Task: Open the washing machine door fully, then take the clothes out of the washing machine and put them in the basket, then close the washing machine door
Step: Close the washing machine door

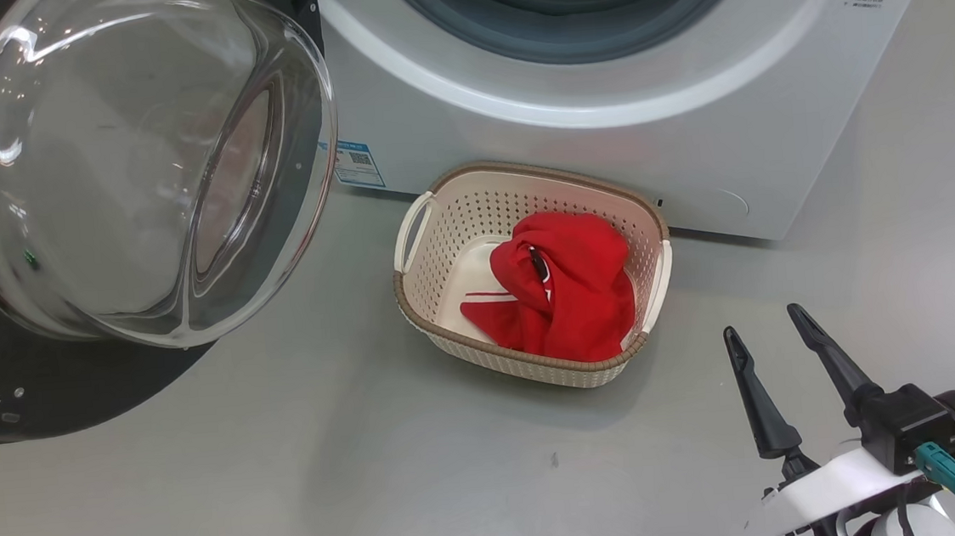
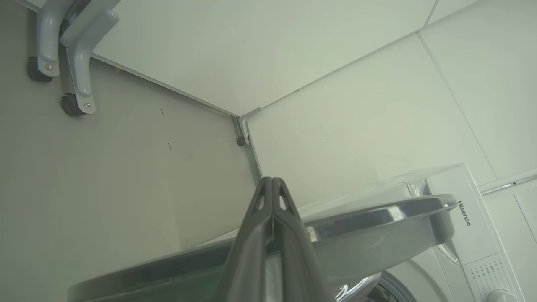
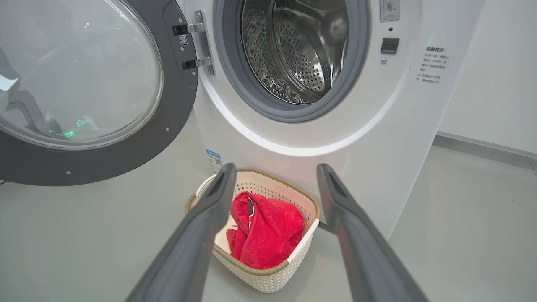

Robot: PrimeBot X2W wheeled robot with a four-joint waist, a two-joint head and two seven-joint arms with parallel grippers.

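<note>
Overall, obs. as follows: washing machine door (image 1: 137,167) stood swung wide open, left of the washing machine (image 1: 604,147). Red clothes (image 1: 568,286) lay inside the basket (image 1: 473,209), which sat on the floor (image 1: 333,484) just in front of the machine. Right claw (image 1: 763,320) was spread wide w/ nothing held, near the basket's right side. Left claw (image 2: 272,181) was pinched tight by the door's dark rim; contact unclear.

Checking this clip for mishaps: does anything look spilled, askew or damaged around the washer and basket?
Nothing stands out. The clothes lie wholly inside the basket, none over its rim or on the floor. The washing machine door hangs wide open, glass intact, and the visible drum holds no garment.
</note>
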